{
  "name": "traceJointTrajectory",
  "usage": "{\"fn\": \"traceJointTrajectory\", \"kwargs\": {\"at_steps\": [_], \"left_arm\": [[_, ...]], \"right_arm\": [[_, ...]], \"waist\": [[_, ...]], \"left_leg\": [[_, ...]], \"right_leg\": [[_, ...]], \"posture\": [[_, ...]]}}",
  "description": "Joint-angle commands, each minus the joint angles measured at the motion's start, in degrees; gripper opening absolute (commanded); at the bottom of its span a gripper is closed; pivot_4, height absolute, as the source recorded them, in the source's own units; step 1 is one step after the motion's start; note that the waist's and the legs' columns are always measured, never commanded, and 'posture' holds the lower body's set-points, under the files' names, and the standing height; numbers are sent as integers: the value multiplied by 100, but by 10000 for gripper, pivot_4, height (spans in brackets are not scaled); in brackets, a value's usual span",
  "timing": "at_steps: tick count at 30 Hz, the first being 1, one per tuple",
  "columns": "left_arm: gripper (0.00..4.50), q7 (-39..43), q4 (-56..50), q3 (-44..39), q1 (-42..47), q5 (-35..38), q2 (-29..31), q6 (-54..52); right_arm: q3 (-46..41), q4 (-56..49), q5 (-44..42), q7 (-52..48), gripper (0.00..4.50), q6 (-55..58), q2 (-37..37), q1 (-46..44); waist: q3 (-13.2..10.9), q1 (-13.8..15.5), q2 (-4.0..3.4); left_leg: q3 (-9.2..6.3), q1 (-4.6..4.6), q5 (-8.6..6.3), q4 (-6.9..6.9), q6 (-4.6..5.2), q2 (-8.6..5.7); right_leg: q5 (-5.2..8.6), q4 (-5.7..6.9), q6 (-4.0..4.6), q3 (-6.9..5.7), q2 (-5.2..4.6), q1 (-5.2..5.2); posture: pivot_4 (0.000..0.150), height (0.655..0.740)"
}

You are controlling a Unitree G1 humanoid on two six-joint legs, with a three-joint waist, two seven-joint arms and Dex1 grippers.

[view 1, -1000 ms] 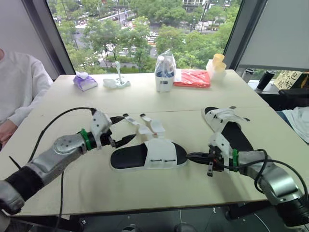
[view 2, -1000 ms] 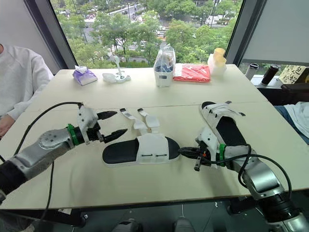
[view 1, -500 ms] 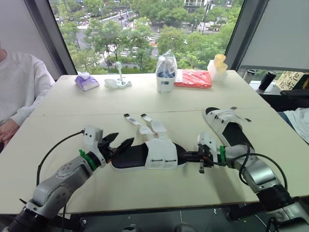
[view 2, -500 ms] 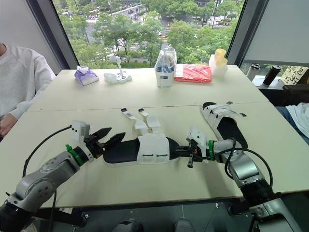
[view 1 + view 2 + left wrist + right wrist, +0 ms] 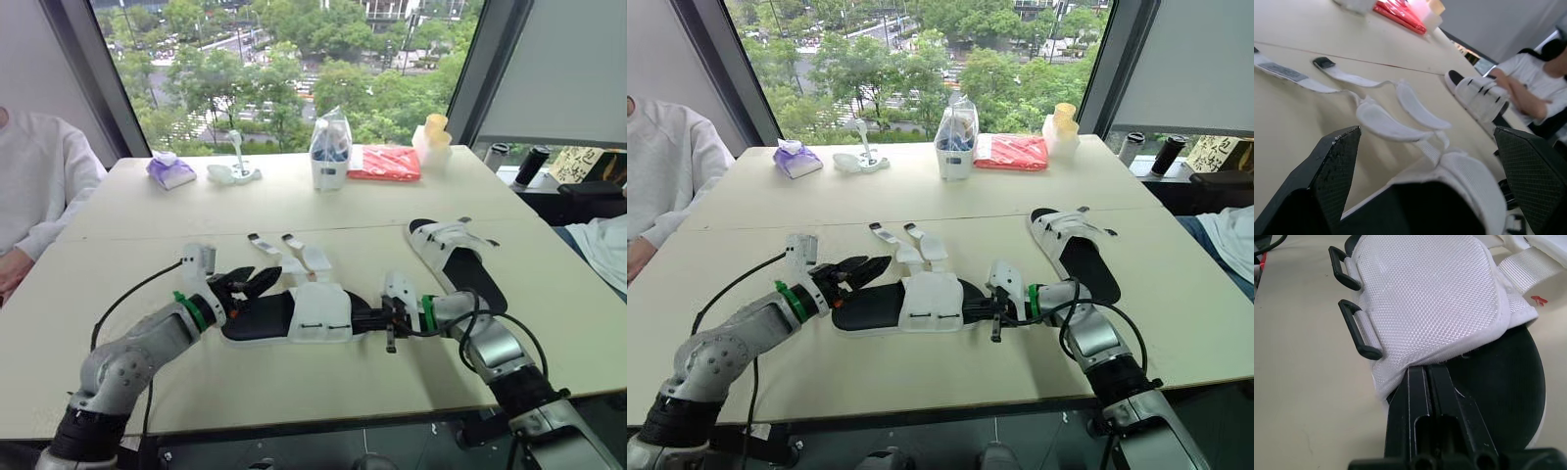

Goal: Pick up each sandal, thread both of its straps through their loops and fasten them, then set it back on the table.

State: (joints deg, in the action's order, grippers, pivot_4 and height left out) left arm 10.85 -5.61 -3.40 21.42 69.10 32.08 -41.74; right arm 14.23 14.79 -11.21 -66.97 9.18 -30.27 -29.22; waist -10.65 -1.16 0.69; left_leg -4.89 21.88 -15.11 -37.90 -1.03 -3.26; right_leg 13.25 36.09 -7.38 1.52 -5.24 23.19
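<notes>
**As both grippers reach the near sandal, the pick-up begins**

While a second ago it hovered beside the heel, the left gripper [image 5: 257, 281] now sits at the heel of the near sandal [image 5: 294, 315]. Its fingers [image 5: 1334, 161] are spread wide in the air above the black sole. The right gripper [image 5: 362, 316] has slid in from just off the toe, and its fingers [image 5: 1420, 396] are pressed together against the edge of the white upper. Whether they nip any fabric, I cannot tell.

The sandal lies flat on the table [image 5: 294, 377] with its straps [image 5: 294, 253] loose and its loops [image 5: 1354, 303] empty, so I judge that threading has not started. The second sandal [image 5: 453, 257] waits nearby.

A card [image 5: 580, 162] at the far edge bears dark characters too small to read.
</notes>
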Motion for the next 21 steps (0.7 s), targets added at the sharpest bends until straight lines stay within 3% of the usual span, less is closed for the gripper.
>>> {"fn": "traceJointTrajectory", "kwargs": {"at_steps": [1,10,16,21], "left_arm": [[45000,-124,870,-265,596,-231,-20,-469],[45000,559,3186,-329,2197,-953,-637,-1213],[45000,719,5246,-595,3125,-1871,-1310,-516],[45000,951,6752,-1125,3782,-2406,-1626,764]], "right_arm": [[181,237,191,-46,175,-111,156,-49],[137,454,331,26,175,-309,377,-153],[71,482,359,113,175,-350,463,-195],[62,451,384,174,175,-338,492,-153]], "waist": [[0,-10,0],[3,-26,5],[4,-98,10],[5,-126,13]], "left_leg": [[1,-10,0,1,0,3],[3,-42,2,32,-4,5],[1,-44,19,68,-33,5],[1,-44,23,72,-39,5]], "right_leg": [[-1,0,2,1,3,-6],[0,-2,6,1,8,-21],[-3,-6,10,1,7,-8],[-3,-7,10,0,6,-8]], "posture": [[1500,7400],[1500,7400],[1500,7400],[1500,7400]]}}
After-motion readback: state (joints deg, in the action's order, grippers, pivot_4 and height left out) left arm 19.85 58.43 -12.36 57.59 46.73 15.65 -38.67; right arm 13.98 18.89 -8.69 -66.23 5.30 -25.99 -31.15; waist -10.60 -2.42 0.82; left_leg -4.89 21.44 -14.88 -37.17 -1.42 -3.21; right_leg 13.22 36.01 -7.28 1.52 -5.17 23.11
